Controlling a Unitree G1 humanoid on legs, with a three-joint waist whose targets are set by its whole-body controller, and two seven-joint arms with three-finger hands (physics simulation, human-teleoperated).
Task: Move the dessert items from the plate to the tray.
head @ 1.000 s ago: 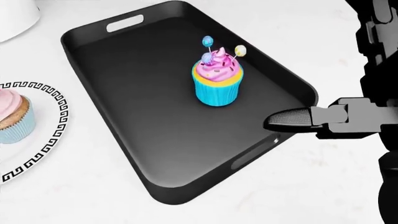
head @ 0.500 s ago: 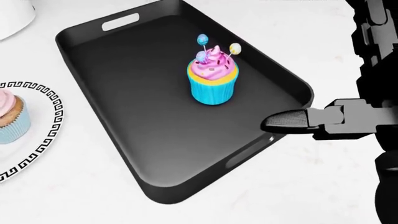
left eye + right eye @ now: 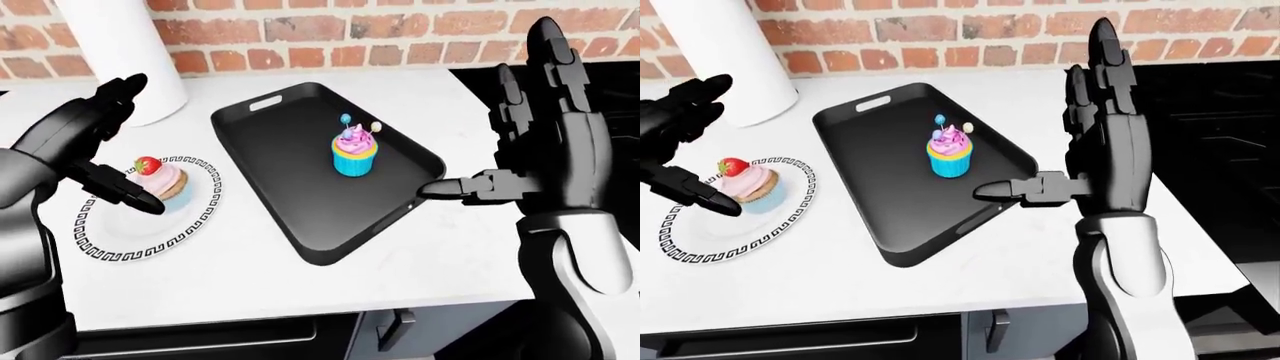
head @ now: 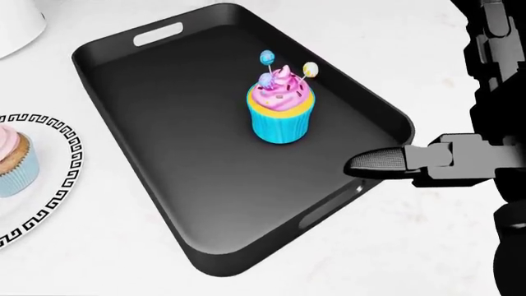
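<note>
A blue-cased cupcake with pink frosting and candy sticks [image 3: 355,153] stands upright in the black tray [image 3: 290,202] on the white counter; it also shows in the head view [image 4: 281,114]. A pink-frosted cupcake with a strawberry [image 3: 160,180] sits on the patterned plate [image 3: 120,244] left of the tray. My left hand [image 3: 105,146] is open, its fingers [image 3: 128,193] standing just left of that cupcake, not closed on it. My right hand [image 3: 520,135] is open and empty, raised at the tray's right edge, thumb [image 4: 380,161] over the rim.
A white cylinder [image 3: 120,52] stands on the counter above the plate, against a red brick wall [image 3: 330,30]. A dark surface [image 3: 1220,105] lies right of the counter. The counter's lower edge [image 3: 300,311] runs above dark cabinet fronts.
The head view has shifted slightly; tray and cupcake sit a little lower in the picture. My right thumb stays by the tray's right rim. Nothing was grasped or released.
</note>
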